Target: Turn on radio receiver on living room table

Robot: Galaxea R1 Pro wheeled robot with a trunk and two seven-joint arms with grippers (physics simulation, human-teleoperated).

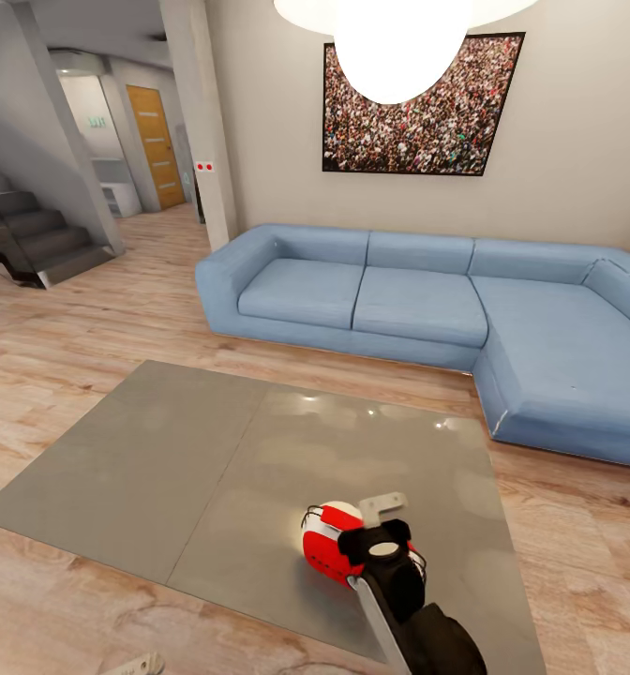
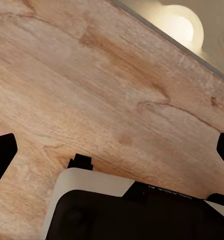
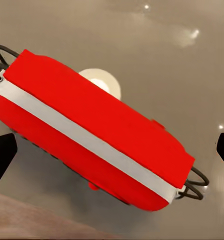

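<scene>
A red radio (image 1: pixel 326 544) with a white band is seen on the near part of a glossy grey table (image 1: pixel 165 469), in front of a blue sofa (image 1: pixel 427 300). The right gripper (image 1: pixel 387 527) is held directly above the radio, its dark fingertips (image 3: pixel 2 157) spread wide at either side of the wrist view, nothing pinched. In that view the radio (image 3: pixel 92 132) lies slantwise between them. The left gripper's fingertips (image 2: pixel 3 155) are likewise spread, above the plank floor (image 2: pixel 92 90). The switch cannot be made out; a slow, straight descent is judged best, so that the light radio is pressed, not pushed aside.
</scene>
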